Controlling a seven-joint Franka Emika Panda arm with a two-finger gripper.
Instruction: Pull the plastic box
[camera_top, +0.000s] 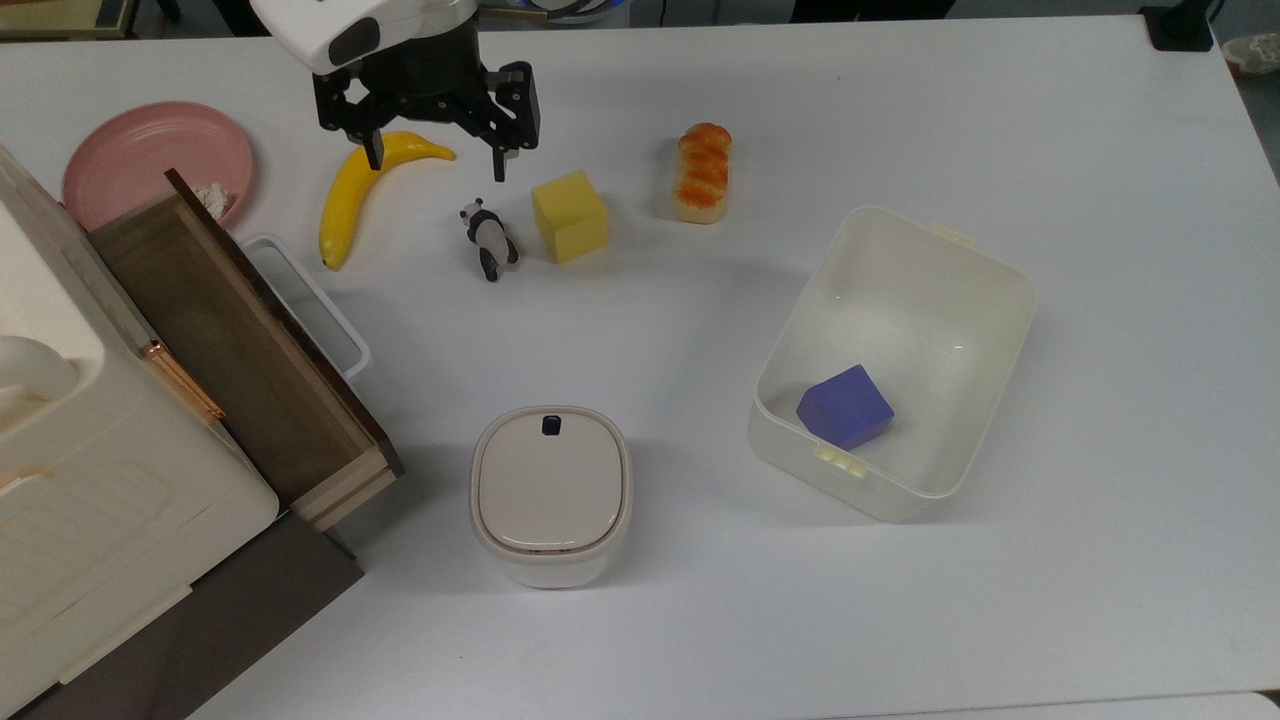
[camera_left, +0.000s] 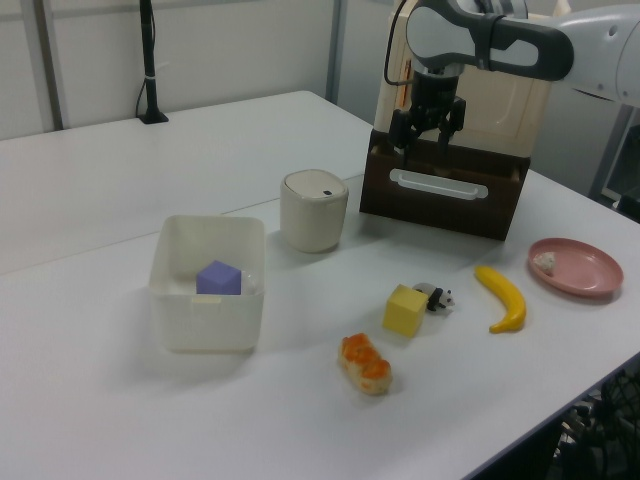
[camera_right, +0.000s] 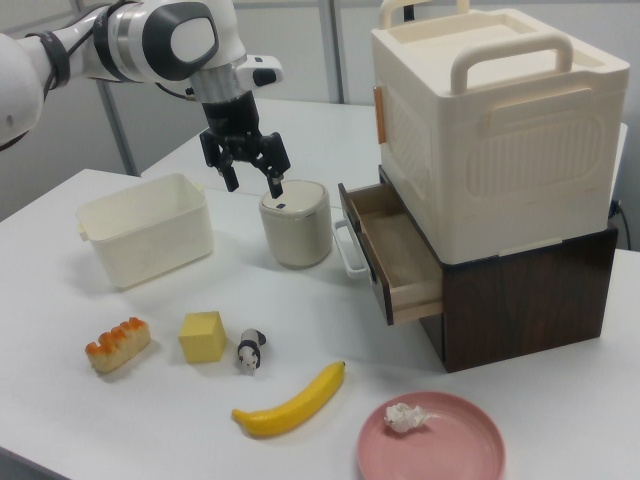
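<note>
Arm high above the table, the pull not yet begun.

The gripper hangs open and empty above the banana, well apart from the plastic box at the top view's right, which holds a purple block. It must next reach the rim; the yellow cube and bread lie between.

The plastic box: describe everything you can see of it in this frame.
The plastic box is a large cream-white, slightly translucent rectangular tub with rounded corners and no lid. Small clip tabs sit on two opposite rims. It stands upright on the white table, turned at an angle to the table edges in the top view. Inside, a purple block lies near one short wall, by a tab. Nothing else touches the box; the hand hangs open over the far side of the table, above the banana.
</note>
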